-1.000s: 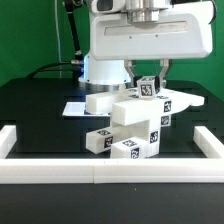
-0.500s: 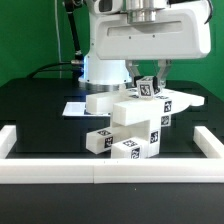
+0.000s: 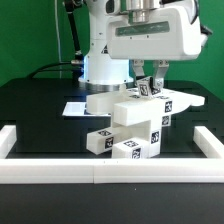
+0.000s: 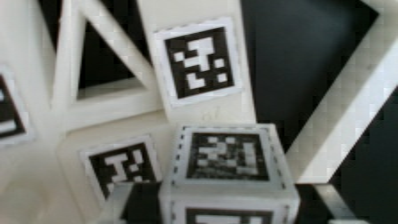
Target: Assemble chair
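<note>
Hand pointing down, clamped on small cube, atop chair

Backed by a plain green wall across the upper frame, left and right. Laid below with a black surface, evenly lit, faintly sheened. Fenced by white border rails along the lower edge and up both lower sides. Strung with dark cables at upper left. Marked at centre left by a flat white marker board, partly hidden.
</note>
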### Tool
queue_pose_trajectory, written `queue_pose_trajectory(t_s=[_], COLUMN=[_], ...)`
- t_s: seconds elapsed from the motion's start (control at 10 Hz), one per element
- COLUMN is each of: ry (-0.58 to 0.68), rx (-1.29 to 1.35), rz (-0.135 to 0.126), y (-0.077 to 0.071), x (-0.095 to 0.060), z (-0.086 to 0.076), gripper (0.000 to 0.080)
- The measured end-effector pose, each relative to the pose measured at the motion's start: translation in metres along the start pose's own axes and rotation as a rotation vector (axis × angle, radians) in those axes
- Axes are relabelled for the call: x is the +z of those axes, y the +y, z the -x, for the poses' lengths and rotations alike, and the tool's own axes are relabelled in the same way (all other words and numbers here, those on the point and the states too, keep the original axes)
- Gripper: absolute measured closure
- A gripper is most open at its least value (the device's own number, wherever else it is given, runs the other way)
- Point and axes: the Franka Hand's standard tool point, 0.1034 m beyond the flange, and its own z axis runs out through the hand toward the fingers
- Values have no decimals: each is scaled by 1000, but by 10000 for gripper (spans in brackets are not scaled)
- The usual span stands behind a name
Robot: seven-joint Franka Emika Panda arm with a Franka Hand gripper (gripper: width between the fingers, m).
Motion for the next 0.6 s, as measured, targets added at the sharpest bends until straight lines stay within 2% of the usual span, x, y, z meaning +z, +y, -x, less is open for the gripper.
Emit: queue_pose_trajectory(t_s=[0.6], ry=[0], rx=[383], rz=[0], y=[0], x=[0], z=[1], gripper=[511])
